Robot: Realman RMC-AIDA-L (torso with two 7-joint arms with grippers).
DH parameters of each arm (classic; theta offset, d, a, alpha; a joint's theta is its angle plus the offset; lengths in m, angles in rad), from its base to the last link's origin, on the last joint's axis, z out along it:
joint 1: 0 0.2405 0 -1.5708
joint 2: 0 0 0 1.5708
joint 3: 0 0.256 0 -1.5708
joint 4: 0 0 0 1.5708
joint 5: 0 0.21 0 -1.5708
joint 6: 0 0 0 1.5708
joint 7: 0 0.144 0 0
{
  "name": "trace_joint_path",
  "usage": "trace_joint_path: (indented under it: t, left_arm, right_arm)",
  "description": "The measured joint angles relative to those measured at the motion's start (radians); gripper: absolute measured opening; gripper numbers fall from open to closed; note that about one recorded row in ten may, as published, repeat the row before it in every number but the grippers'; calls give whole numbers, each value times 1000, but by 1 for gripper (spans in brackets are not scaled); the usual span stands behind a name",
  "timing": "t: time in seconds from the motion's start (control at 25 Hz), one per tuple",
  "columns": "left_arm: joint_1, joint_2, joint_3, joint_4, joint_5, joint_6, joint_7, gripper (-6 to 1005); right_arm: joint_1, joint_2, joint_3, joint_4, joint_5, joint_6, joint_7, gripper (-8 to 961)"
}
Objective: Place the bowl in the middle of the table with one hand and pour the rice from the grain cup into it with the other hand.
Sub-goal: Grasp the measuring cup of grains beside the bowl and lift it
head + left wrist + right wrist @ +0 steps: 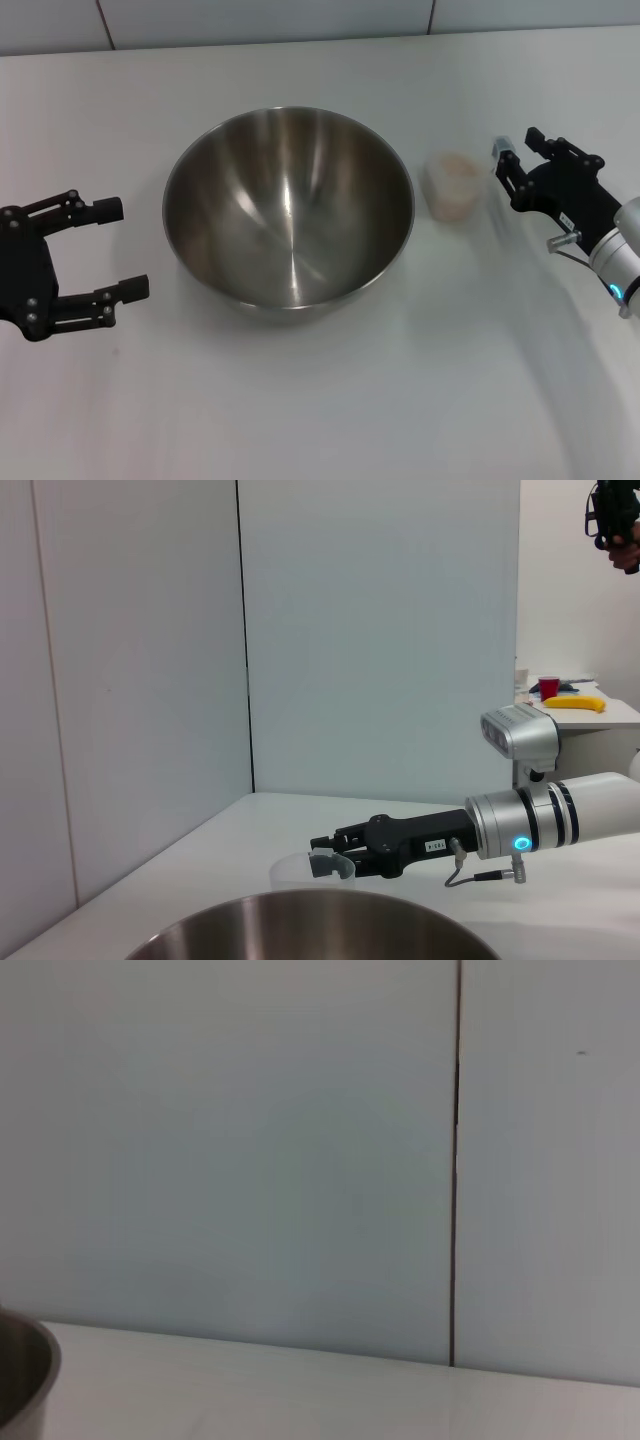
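Right gripper (512,165), fingers spread, sits at right of the head view just beside the grain cup (453,184) of rice (455,168). Left gripper (95,250), spread, rests left of the bowl (289,208), mid-table (320,400). Reaching looks done; next it must close on the cup.

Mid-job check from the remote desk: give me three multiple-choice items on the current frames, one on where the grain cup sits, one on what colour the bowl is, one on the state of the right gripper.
1. Where is the grain cup?
A. inside the bowl
B. on the table between the bowl and the right gripper
C. held by the left gripper

2. What colour is the bowl?
A. shiny silver steel
B. red
C. blue

3. What state is the right gripper in?
A. shut on the cup
B. shut on the bowl rim
C. open, close beside the cup

Answers: 1 B, the cup stands on the table beside the bowl; 2 A, brushed metal; 3 C, its jaws are spread and hold nothing.
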Motion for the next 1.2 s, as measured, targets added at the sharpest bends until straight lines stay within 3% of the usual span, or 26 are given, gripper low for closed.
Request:
trace_joint_path:
  t: [0.04,0.24,0.48,0.68,1.2]
  left_arm:
    - [0,0,0,0,0,0,0,835]
    - [-1,-1,-1,0,0,-7,-1,835]
    - [-6,-2,1,0,0,-17,0,835]
    - [-10,-1,5,-1,0,-26,0,835]
    - [-9,-3,0,-7,0,-36,3,835]
  right_arm:
    - [0,0,0,0,0,0,0,587]
    - [1,0,0,0,-1,0,0,356]
    - [3,0,-4,0,-1,1,-1,149]
    - [4,0,-5,0,-1,0,-1,17]
    - [15,-2,0,-21,6,-102,-1,23]
